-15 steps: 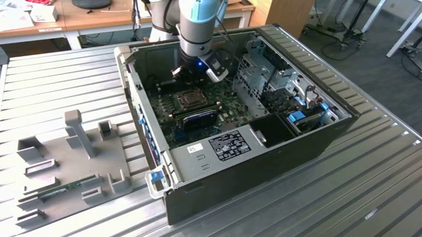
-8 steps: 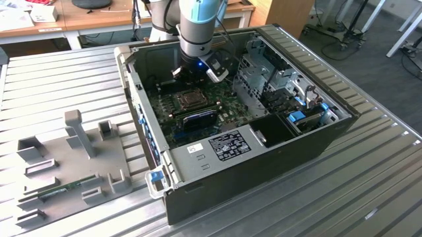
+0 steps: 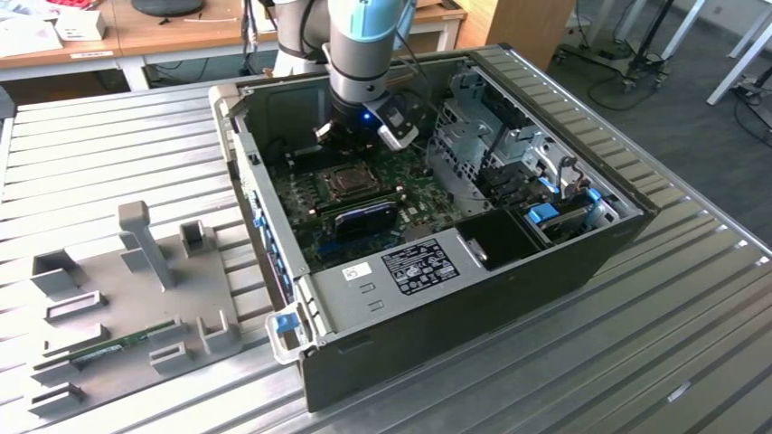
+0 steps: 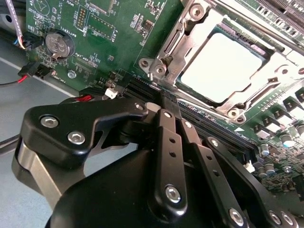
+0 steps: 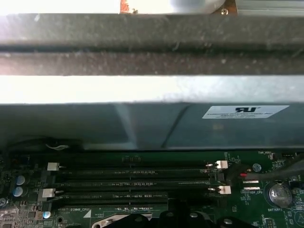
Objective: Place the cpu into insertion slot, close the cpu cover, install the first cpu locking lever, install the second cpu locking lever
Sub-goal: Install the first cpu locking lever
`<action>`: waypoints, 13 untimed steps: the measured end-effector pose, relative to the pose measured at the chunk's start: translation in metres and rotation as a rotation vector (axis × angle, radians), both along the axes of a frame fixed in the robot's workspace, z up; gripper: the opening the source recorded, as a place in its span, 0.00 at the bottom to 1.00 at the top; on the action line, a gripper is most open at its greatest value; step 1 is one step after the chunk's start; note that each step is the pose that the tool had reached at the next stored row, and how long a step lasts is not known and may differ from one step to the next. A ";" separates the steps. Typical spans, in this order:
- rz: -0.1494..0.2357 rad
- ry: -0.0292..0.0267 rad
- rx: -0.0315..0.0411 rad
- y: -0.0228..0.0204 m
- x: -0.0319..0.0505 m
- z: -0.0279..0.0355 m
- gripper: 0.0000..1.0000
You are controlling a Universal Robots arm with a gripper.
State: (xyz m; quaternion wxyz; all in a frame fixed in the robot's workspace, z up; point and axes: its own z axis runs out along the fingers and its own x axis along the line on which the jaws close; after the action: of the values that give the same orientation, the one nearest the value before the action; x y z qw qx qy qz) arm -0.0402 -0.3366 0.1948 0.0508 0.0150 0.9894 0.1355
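Observation:
In the second wrist view the cpu (image 4: 221, 66) lies flat in the insertion slot, its pale face showing through the window of the cpu cover (image 4: 199, 21). The silver cover is folded down over it. A thin wire lever (image 4: 176, 34) runs along one side of the frame and another (image 4: 259, 88) along the opposite side. My gripper (image 4: 164, 97) has its black fingers drawn together with nothing between them, the tips just beside the socket's corner over the black memory slots. In the exterior view the gripper (image 3: 343, 142) hangs inside the open computer case, just behind the insertion slot (image 3: 347, 181).
The case wall (image 5: 152, 123) stands close behind the long memory slots (image 5: 133, 183). A grey drive cage (image 3: 483, 136) fills the case toward the exterior view's right. A coin battery (image 4: 58, 43) and loose wires sit nearby. A grey fixture tray (image 3: 133, 298) lies on the slatted table.

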 end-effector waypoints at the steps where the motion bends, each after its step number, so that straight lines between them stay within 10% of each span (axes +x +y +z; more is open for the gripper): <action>1: 0.000 0.0004 -0.0005 -0.0002 -0.0001 0.0009 0.10; 13: 0.000 0.0005 -0.0005 -0.0026 -0.0001 0.0020 0.10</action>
State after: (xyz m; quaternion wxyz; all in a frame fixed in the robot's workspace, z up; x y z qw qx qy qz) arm -0.0403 -0.3392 0.1968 0.0505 0.0150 0.9894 0.1352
